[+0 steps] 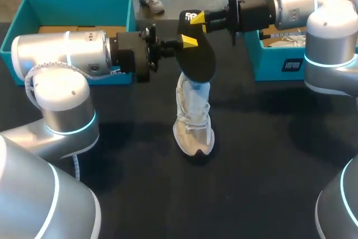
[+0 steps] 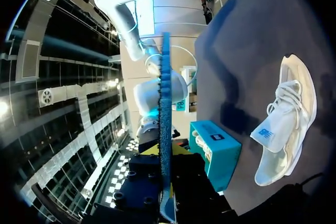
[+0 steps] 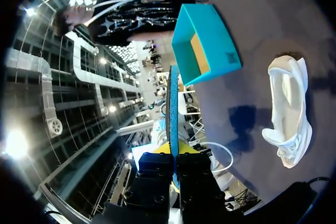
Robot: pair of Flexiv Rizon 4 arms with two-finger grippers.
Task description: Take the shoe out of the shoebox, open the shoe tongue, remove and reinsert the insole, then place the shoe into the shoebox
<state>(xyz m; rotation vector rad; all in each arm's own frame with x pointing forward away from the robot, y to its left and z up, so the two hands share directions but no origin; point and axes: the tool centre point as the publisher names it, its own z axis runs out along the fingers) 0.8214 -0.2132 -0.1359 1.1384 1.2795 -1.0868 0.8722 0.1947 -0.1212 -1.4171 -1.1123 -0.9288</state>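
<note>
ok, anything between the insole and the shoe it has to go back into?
Nothing visible. The insole hangs above the shoe, with the left gripper and right gripper both shut on it. The tongue is pulled back, so the shoe's opening looks uncovered in the right wrist view.

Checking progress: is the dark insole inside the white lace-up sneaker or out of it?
Out: the left gripper and right gripper both pinch the dark insole in the air, apart from the white lace-up sneaker.
</note>
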